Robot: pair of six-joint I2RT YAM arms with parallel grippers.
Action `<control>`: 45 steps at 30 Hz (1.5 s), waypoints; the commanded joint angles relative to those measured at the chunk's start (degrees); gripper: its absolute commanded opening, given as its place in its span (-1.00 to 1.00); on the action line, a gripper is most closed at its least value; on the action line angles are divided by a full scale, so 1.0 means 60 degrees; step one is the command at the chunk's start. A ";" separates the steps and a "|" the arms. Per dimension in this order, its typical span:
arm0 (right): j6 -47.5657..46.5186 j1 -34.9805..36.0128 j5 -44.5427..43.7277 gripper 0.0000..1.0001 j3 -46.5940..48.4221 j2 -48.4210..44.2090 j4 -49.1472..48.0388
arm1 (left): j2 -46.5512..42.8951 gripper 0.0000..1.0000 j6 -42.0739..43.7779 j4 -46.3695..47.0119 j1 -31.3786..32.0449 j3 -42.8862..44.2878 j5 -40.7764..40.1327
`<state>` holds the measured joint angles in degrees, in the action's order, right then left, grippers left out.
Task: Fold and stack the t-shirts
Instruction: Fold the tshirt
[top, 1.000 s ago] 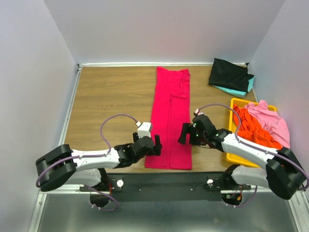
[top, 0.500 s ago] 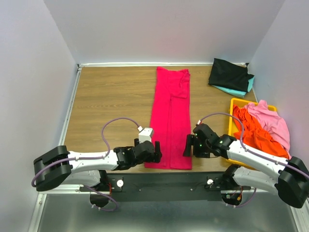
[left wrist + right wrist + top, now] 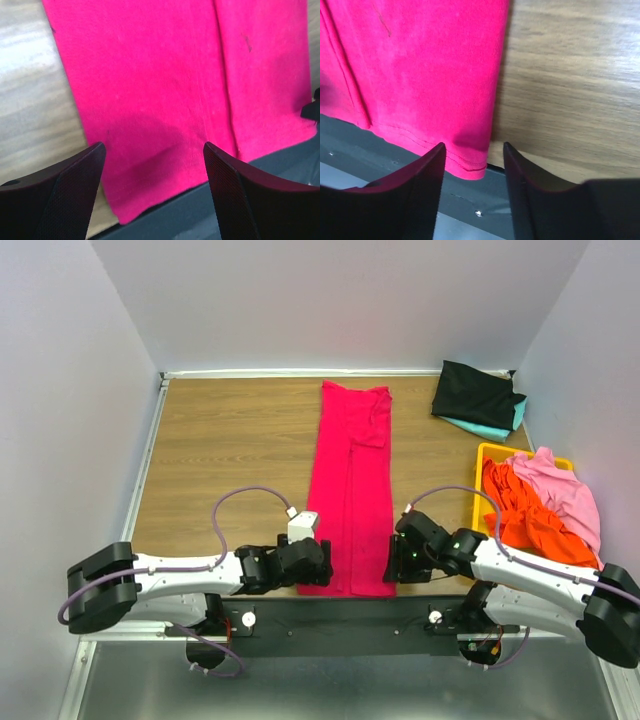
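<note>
Top external view: I record the crimson t-shirt (image 3: 352, 490) lying as a long folded strip down the table (image 3: 230, 440), 12 to 6 o'clock. The left gripper (image 3: 153, 146) stands spread wide over the hem's 7 o'clock corner. The right gripper (image 3: 472, 150), jaws parted, straddles the 5 o'clock corner. Neither grips cloth. Black t-shirt (image 3: 478, 392) on teal t-shirt (image 3: 490, 428) at 1 o'clock. Orange t-shirt (image 3: 520, 515) and pink t-shirt (image 3: 565, 490) in the yellow bin (image 3: 487, 453) at 3 o'clock.

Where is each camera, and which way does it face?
Top external: above and behind the bases, facing down on the table; both arms show.
Left wrist: at the left end effector, facing the red shirt's near left corner; own fingers show.
Right wrist: at the right end effector, facing the near right corner; own fingers show.
Shared: all show the shirt's near hem.
</note>
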<state>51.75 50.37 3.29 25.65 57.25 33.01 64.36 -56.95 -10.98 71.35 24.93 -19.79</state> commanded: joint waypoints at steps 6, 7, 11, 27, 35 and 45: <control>0.0428 0.0394 0.0403 -0.02 -0.0320 -0.0065 -0.0024 | -0.0150 0.74 0.0160 -0.2650 0.0295 0.1338 -0.0627; 0.0443 0.0438 0.0433 -0.03 -0.0334 -0.0007 -0.0038 | -0.0121 0.74 0.0189 -0.2768 0.0281 0.1382 -0.0526; 0.0428 0.0643 0.0462 -0.24 -0.0247 0.0111 -0.0039 | -0.0033 0.72 0.0307 -0.2770 0.0354 0.1221 0.0148; 0.0223 0.0863 0.0155 -0.91 -0.0334 -0.0021 -0.0068 | 0.0407 0.47 -0.0689 -0.2726 0.1057 0.0914 0.0822; 0.0091 0.0834 0.0009 -0.91 -0.0305 -0.0035 -0.0068 | 0.0538 0.31 -0.1070 -0.2607 0.1057 0.0621 0.0692; 0.0106 0.0863 -0.0065 -0.91 -0.0422 -0.0197 -0.0097 | 0.0406 0.13 -0.1305 -0.2916 0.1057 0.0709 0.0442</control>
<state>52.86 55.05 4.89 24.12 57.17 32.64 67.07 -63.13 -26.63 77.38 30.22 -16.25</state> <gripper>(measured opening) 0.054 0.591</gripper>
